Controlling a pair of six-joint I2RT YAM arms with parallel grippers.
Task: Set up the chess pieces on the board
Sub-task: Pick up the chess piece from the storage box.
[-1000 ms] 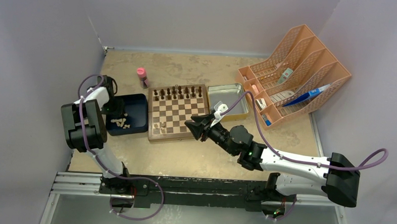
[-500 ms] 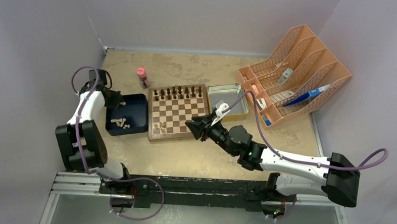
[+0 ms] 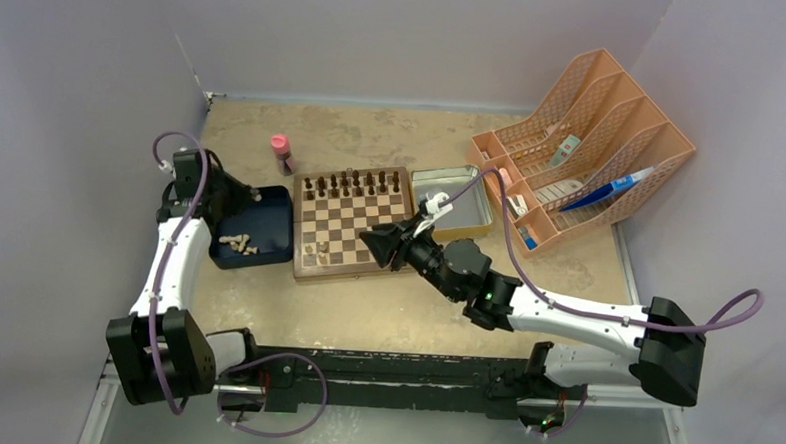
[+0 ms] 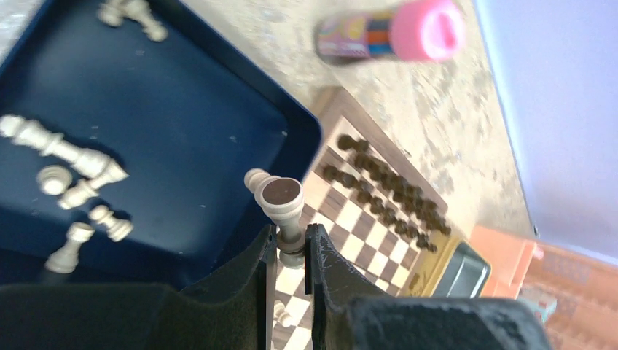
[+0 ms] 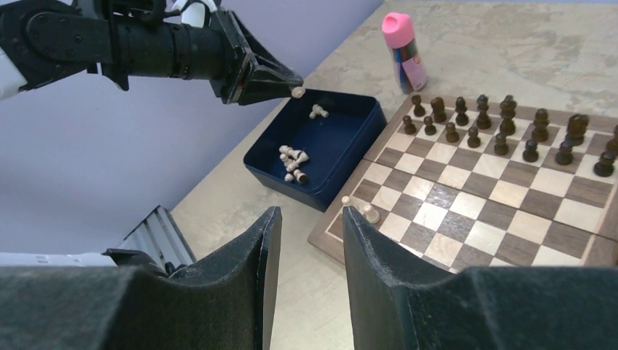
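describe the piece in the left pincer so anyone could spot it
Find the dark blue tray left of the chessboard. Over its far edge the left pincer grips one pale piece. Only it is airborne; the tray's pieces lie loose.

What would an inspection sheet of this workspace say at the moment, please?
Surface: tan mottled tabletop, bare near the arms.
Job's things: board; dark pieces fill its two far rows; two pale pieces at the near-left corner; loose pale pieces lie in the blue tray.
Clutter: pink-capped bottle, metal tin, orange file rack.
Grippers: left gripper shut on a pale piece above the tray; right gripper open, empty, over the board.
Cables: purple cables loop along both arms.
Surroundings: plain walls; mounting rail.
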